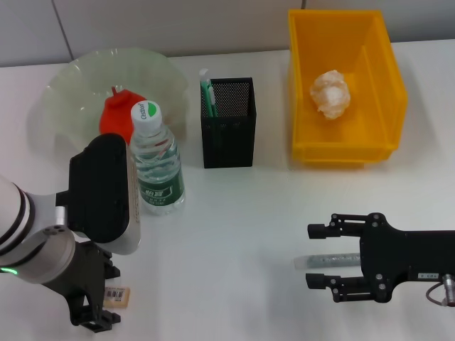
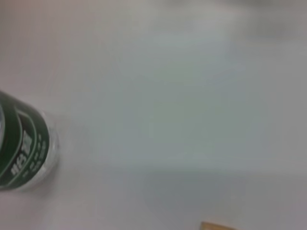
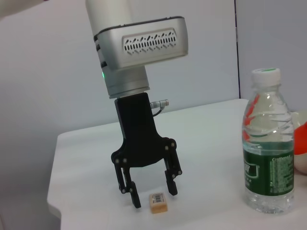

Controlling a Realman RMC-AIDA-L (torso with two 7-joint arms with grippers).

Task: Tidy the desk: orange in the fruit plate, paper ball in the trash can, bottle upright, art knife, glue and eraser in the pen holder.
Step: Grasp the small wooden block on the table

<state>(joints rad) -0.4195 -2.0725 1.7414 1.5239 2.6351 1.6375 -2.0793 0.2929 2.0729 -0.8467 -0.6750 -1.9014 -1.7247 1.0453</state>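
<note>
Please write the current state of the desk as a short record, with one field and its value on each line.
orange: in the fruit plate, orange partly behind the bottle
paper ball: paper ball inside the trash can
bottle: bottle upright beside the fruit plate
pen holder: pen holder already holds a green-and-white item
eraser: eraser on the table, not yet gripped
left gripper: left gripper open, fingers either side of the eraser
right gripper: right gripper open, above a clear tube lying on the table

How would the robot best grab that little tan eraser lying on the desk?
Probably from straight above, pinching its two long side faces. The eraser lies flat on the table, too low to take from the side. The left gripper hangs open right over it, fingers either side.
</note>
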